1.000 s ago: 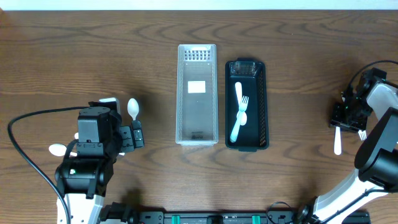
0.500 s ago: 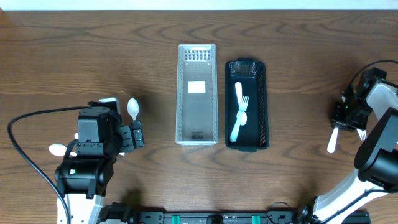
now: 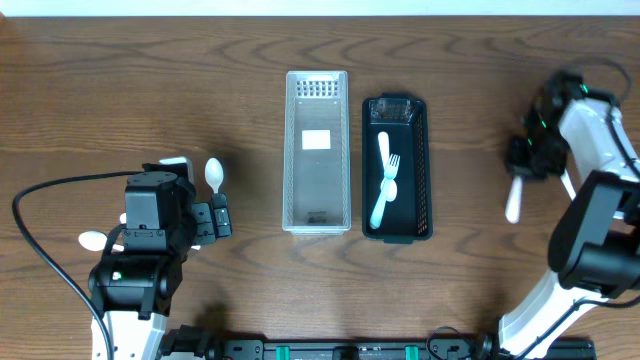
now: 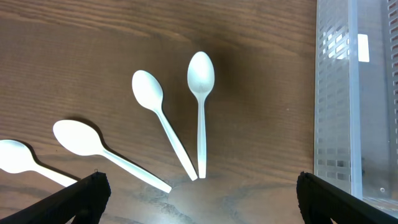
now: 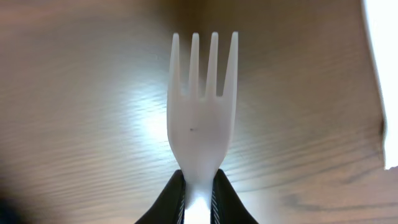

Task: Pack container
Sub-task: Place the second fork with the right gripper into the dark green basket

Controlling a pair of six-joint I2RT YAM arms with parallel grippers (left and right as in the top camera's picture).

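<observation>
Overhead: right gripper (image 3: 528,153) is clenched on a fork (image 3: 514,203), carried clear of the table (image 3: 470,80) at far right. It is well apart from the black bin (image 3: 425,170) and the clear bin (image 3: 291,150). Right wrist view confirms the jaws pinch the neck just below the tines, which point away from the camera. Left gripper (image 4: 202,184) is released, jaws wide, hovering over four spoons (image 4: 201,74) lying loose on the wood beside the clear bin.

Risks (judgement):
- The pinch is narrow and on smooth plastic. The long handle hangs free below the jaws, so the fork could pivot or slide out on the way across.
- The trailing handle may catch the black bin's near wall if the approach is low. That could nudge the bin or twist the fork in the grip.
- The black bin already holds a fork and what looks like a spoon. A drop made crosswise could leave the new fork propped on the rim instead of lying flat.
- Bin choice: the clear bin looks empty, so a release into it would split the forks.

Change against the frame one second earlier:
- The fork then lay on the table by the right edge, with the jaws partly apart over it. Now they are shut on it and it is lifted.
- The right arm has swung up the frame and slightly inward.
- Left arm, spoons and both bins are unmoved.
</observation>
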